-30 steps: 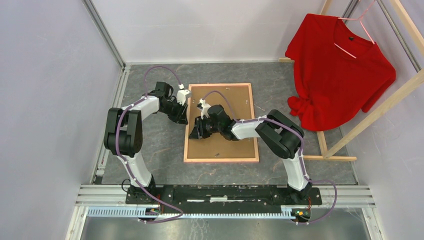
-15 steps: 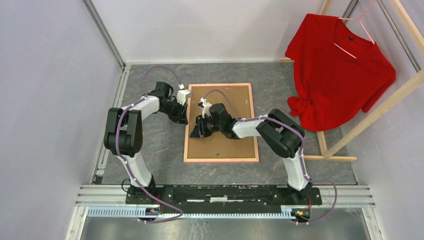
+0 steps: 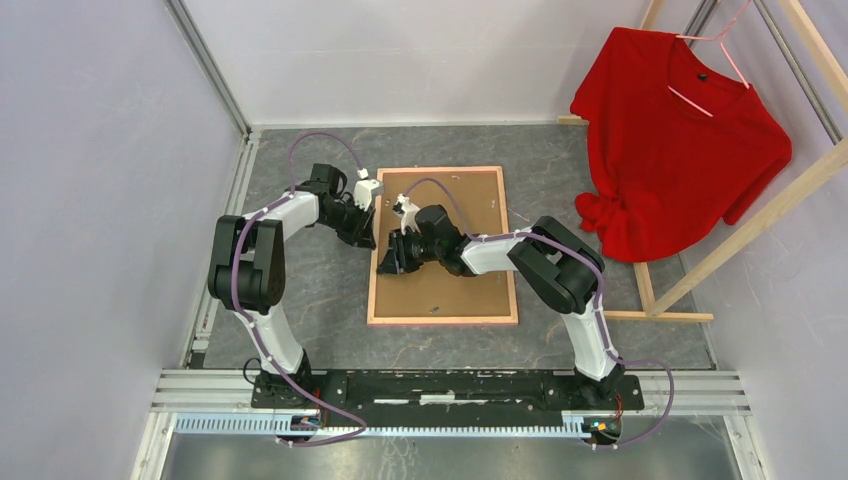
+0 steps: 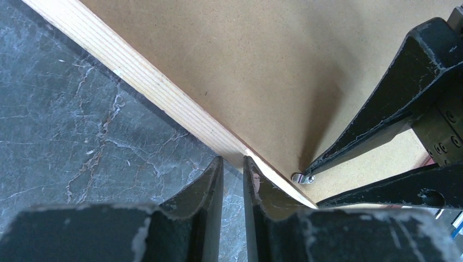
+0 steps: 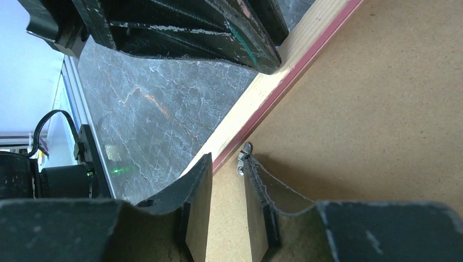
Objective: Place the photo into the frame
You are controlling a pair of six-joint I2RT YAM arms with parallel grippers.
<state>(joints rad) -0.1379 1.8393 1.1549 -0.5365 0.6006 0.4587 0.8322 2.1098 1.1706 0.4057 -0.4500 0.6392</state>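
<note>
I've got the frame face-down mid-picture; left fingers nearly pressed together at its wooden rim, right fingers narrowly spread by a clip.

Left claw nearer frame edge.

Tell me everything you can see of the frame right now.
The frame lies flat, back side up, on the grey marbled table. Brown hardboard fills it inside a pale wood rim with a pink inner edge. A small metal tab sits on the backing by the left rim. The left gripper is nearly closed over that rim; the right gripper, narrowly parted, is at the tab. No photo shows.
</note>
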